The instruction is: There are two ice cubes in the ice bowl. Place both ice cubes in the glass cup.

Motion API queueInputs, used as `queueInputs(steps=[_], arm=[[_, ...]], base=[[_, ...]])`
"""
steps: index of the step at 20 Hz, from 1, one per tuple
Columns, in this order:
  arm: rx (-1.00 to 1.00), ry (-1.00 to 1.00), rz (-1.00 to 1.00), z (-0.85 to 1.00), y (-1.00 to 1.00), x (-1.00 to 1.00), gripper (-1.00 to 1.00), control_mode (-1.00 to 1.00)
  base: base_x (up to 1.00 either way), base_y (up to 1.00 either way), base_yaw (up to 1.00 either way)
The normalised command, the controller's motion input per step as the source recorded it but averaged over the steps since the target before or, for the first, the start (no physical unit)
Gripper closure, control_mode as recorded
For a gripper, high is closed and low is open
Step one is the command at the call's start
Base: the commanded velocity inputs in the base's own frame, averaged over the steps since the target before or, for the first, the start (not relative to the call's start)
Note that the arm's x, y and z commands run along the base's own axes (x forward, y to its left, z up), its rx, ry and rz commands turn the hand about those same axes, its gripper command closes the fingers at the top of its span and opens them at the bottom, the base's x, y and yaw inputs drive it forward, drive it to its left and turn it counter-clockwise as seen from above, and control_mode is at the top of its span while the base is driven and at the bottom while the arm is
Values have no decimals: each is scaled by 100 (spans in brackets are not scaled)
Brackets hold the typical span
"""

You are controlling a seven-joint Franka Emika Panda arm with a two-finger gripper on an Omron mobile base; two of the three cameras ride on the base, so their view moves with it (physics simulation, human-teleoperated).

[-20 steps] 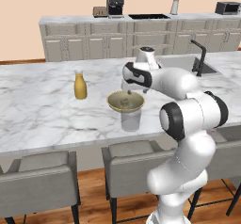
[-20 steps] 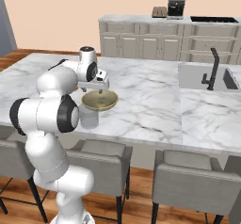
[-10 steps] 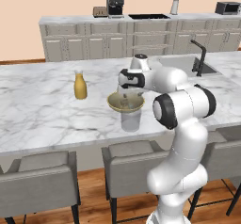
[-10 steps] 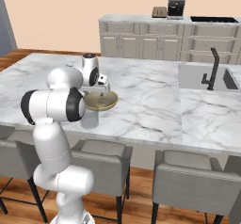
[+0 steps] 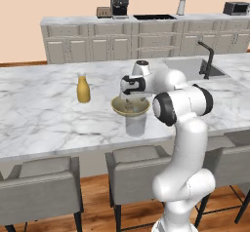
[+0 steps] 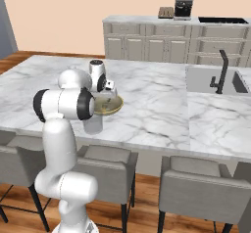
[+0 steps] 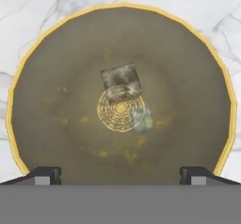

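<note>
The olive-yellow ice bowl point(image 7: 52, 72) lies straight below my hand. Two ice cubes rest near its middle: a greyish one point(image 7: 120, 79) and a smaller pale one point(image 7: 141, 118) beside it. My gripper point(image 7: 120, 176) is open, its fingertips point(image 7: 44, 175) spread wide over the near rim with nothing between them. From the left base view the gripper point(image 5: 130, 96) hangs just above the bowl point(image 5: 118, 108). The glass cup point(image 5: 135, 125) stands right in front of the bowl, toward the counter's front edge. The right base view shows bowl point(image 6: 115, 106), glass cup point(image 6: 93, 125) and gripper point(image 6: 109, 93) alike.
An orange bottle point(image 5: 83, 88) stands on the marble island left of the bowl. A sink with a black faucet point(image 5: 207, 60) lies at the island's right end. Grey stools point(image 5: 139, 170) line the front edge.
The hand has dropped a little closer to the bowl, and the arm's elbow has swung in over the base. The jaws have stayed open; the cubes have not moved.
</note>
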Motion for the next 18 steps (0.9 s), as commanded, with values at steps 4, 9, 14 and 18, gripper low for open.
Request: queueInputs(steps=[4, 9, 14, 18], arm=[[-3, 0, 0, -36, 0, 28, -100, -100], [-2, 0, 0, -35, 1, 30, -100, -100], [0, 0, 0, -23, 2, 43, -100, -100], [0, 0, 0, -21, 8, 53, -100, -100]], base=[[0, 0, 0], [0, 0, 0], [0, 0, 0], [0, 0, 0]])
